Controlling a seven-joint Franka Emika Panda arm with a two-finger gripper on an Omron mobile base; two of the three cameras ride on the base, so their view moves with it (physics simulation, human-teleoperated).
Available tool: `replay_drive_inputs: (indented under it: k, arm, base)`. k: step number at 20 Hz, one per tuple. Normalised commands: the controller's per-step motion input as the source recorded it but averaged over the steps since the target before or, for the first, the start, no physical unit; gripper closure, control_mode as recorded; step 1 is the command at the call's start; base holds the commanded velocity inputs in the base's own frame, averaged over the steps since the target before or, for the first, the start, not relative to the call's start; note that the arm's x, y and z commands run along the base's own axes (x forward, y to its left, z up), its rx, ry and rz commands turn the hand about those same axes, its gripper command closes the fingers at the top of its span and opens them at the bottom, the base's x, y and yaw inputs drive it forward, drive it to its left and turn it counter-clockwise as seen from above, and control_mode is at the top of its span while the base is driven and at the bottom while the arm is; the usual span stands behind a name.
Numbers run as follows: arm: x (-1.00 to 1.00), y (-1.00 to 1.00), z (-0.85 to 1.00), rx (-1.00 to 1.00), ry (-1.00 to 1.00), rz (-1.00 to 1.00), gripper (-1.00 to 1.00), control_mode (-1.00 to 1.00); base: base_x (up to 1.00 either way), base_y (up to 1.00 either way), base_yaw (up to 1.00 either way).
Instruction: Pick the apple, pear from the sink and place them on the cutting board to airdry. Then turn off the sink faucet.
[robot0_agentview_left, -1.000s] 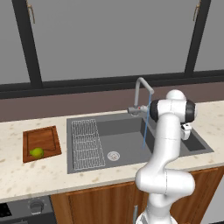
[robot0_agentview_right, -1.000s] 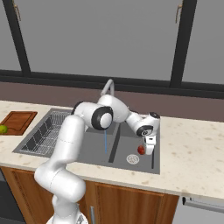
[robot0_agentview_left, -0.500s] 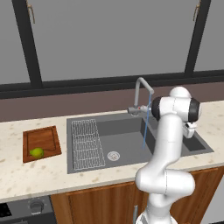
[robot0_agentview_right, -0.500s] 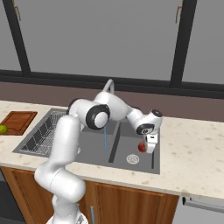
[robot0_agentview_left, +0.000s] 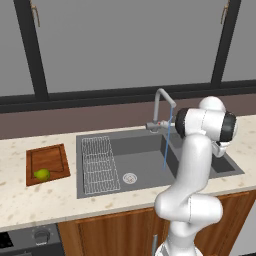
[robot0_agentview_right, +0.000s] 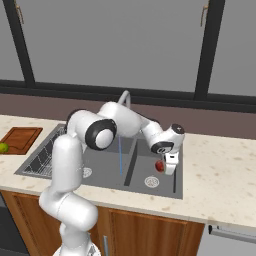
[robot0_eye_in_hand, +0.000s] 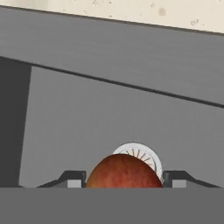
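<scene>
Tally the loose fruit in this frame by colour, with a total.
Red: 1, the apple between the gripper fingers over the sink.
Yellow-green: 1, the pear on the cutting board.
Total: 2

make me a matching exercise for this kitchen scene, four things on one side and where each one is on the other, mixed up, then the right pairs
Things:
1. apple
2. pear
3. wire rack
4. water stream

Places:
A. on the cutting board
B. falling from the sink faucet
C. between the fingers of the gripper
D. left part of the sink

Pairs: 1-C, 2-A, 3-D, 4-B
</scene>
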Motion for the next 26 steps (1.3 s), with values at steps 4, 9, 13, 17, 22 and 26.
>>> replay_drive_inputs:
  k: [4, 9, 13, 17, 22, 26]
  arm:
    - [-0.17, 0.12, 0.55, 0.00, -0.06, 0.00, 1.00, -1.00]
    - [-0.21, 0.00, 0.57, 0.00, 0.00, 0.00, 1.00, -1.00]
    - [-0.39, 0.00, 0.43, -0.01, 0.00, 0.01, 1.00, -1.00]
    - [-0.54, 0.00, 0.25, -0.02, 0.00, 0.02, 1.00, -1.00]
    - [-0.59, 0.00, 0.28, -0.02, -0.02, 0.02, 1.00, -1.00]
    - [-0.40, 0.00, 0.60, -0.04, -0.01, 0.07, 1.00, -1.00]
  base:
    - [0.00, 0.00, 0.00]
    - [0.00, 0.00, 0.00]
    - [0.00, 0.00, 0.00]
    - [0.00, 0.00, 0.00]
    - [0.00, 0.00, 0.00]
    - [0.00, 0.00, 0.00]
